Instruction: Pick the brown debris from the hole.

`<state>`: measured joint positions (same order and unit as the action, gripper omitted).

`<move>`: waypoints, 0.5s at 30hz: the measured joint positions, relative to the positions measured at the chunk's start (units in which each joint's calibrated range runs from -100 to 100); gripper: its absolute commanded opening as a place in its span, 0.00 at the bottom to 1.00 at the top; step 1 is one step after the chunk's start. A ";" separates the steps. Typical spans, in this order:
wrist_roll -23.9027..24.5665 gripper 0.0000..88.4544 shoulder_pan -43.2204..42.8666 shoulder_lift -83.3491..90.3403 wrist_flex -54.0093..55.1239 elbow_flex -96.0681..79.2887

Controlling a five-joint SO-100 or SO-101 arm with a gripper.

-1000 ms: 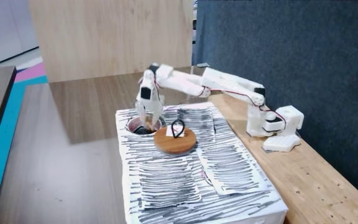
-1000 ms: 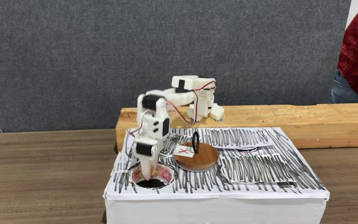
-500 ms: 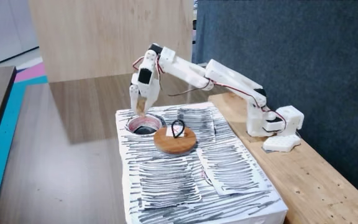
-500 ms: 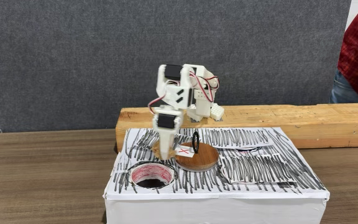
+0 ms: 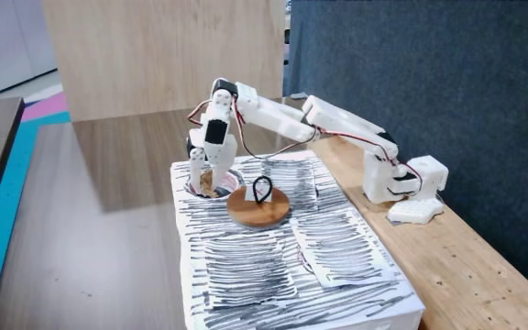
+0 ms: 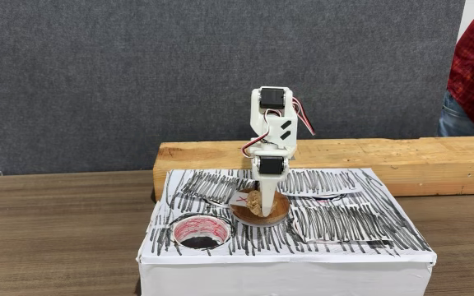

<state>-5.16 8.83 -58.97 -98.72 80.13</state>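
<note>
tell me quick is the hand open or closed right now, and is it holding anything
Hand: closed on a brown lump, with the hole off to its left in that fixed view.

A makeshift lab or workshop: grey felt partition (image 6: 97,74), wooden beam (image 6: 369,160), hand-striped box (image 6: 319,238) on a table (image 6: 56,238).

Gripper (image 6: 261,207) holds brown debris (image 6: 257,202) over wooden disc (image 6: 271,211).
</note>
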 measured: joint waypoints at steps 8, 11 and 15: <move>0.00 0.02 -0.82 0.00 0.00 0.00; 0.78 0.03 -0.75 0.00 -0.09 0.00; 1.61 0.10 -0.75 0.00 -0.09 0.00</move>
<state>-3.55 8.08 -58.97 -98.80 80.13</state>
